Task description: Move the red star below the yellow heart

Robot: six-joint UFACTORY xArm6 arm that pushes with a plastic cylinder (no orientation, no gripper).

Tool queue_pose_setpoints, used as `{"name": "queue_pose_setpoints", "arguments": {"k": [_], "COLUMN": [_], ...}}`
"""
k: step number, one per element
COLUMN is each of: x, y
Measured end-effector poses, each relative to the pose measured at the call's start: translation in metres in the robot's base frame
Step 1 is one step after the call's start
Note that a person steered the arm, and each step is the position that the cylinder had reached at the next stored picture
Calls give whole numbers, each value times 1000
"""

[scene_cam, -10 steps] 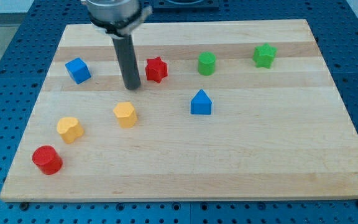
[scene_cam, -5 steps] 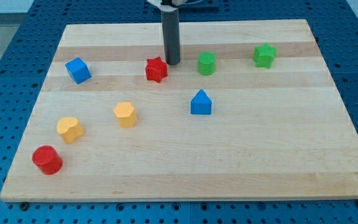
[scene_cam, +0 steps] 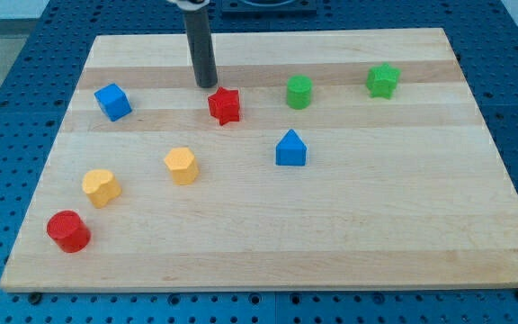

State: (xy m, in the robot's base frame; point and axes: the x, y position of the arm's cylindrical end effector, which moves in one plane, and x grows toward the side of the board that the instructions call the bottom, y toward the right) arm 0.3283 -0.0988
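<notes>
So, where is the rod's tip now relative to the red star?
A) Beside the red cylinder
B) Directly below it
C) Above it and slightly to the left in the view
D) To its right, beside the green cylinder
C. My tip sits just toward the view's top and a little left of the red star, close to it; contact cannot be told.

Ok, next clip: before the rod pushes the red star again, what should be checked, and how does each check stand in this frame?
1. My tip in view, just up-left of the red star: ok.
2. Tip touching the star: cannot tell.
3. Star already below the yellow heart: not ok, it lies far up-right of it.
4. Direct path down-left: not ok, the yellow hexagon sits near the line.
5. Room below the heart: not ok, the red cylinder stands there.
</notes>
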Motion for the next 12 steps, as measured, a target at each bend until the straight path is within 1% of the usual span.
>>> {"name": "queue_pose_setpoints", "arguments": {"k": [1,2,3,4,5,7,8,9,10,11,12], "x": [52,68,26,-9,-10,68,79,40,29,44,81], "y": [10,19,7,25,60,71,72,71,50,37,36]}}
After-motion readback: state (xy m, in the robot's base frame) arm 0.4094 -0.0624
